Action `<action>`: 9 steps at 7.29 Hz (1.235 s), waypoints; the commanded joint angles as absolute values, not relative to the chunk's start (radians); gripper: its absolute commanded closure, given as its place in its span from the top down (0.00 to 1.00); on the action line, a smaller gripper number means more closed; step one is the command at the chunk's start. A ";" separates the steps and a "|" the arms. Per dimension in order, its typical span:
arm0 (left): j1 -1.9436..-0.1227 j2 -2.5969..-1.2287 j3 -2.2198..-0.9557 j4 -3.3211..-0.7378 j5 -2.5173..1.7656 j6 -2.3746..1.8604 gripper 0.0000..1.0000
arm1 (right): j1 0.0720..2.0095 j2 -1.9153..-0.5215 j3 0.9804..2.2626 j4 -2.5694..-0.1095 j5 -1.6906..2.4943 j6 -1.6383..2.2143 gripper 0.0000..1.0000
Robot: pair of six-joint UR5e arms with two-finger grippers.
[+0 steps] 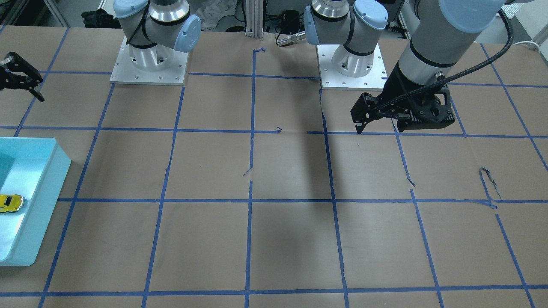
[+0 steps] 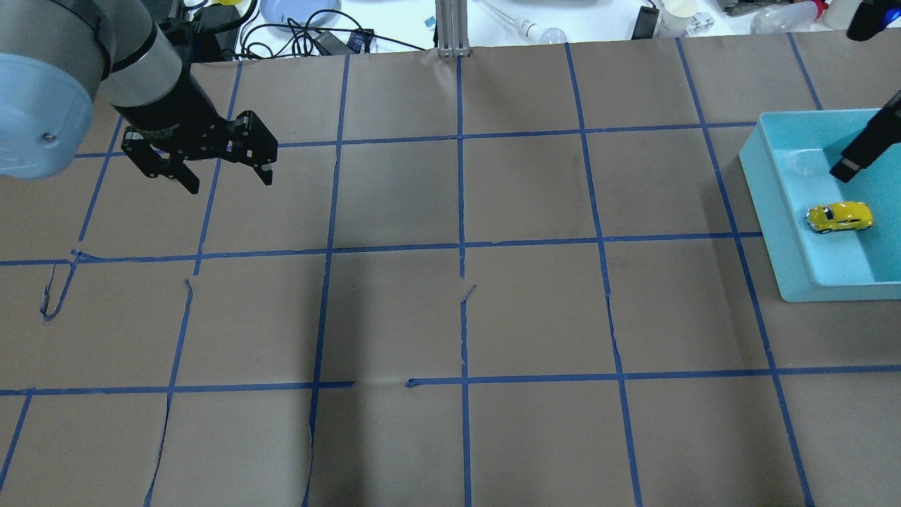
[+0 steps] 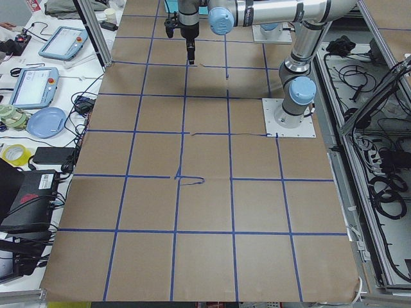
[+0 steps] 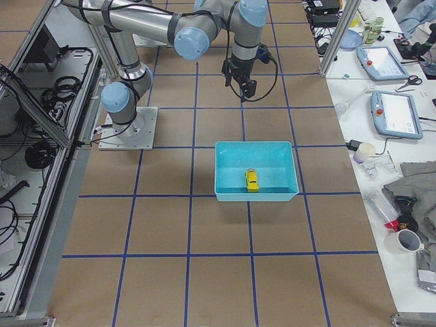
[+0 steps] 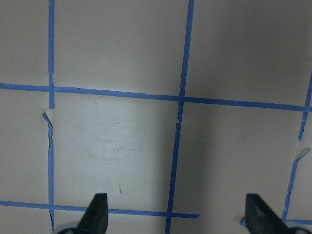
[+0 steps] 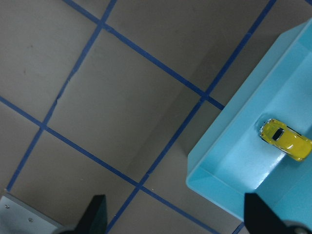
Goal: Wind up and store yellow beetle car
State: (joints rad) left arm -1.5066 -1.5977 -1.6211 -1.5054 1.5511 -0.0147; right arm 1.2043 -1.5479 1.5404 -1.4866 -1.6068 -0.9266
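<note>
The yellow beetle car [image 2: 840,216] lies on its wheels inside a turquoise bin [image 2: 757,169] at the table's right end. It also shows in the front view [image 1: 10,202], the right side view [image 4: 252,180] and the right wrist view [image 6: 286,139]. My right gripper [image 6: 176,212] is open and empty, held high near the bin, apart from the car. Only one finger [image 2: 855,151] of it shows in the overhead view. My left gripper [image 2: 230,182] is open and empty, above bare table at the far left, and it also shows in the left wrist view [image 5: 178,209].
The table is covered in brown paper with a blue tape grid. The two arm bases [image 1: 149,60] [image 1: 351,64] stand at the robot's side. A metal post [image 2: 450,28] and cables, a plate and bottles lie beyond the far edge.
</note>
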 commanded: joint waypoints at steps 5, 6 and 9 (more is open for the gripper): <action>-1.511 -1.598 -1.628 -1.506 1.554 -0.005 1.00 | 1.623 -1.534 1.479 -1.483 -1.592 -0.064 1.00; -1.511 -1.600 -1.626 -1.505 1.552 -0.005 1.00 | 1.626 -1.532 1.479 -1.488 -1.592 -0.040 1.00; -1.512 -1.597 -1.621 -1.505 1.552 -0.005 1.00 | 1.626 -1.519 1.483 -1.531 -1.588 -0.038 1.00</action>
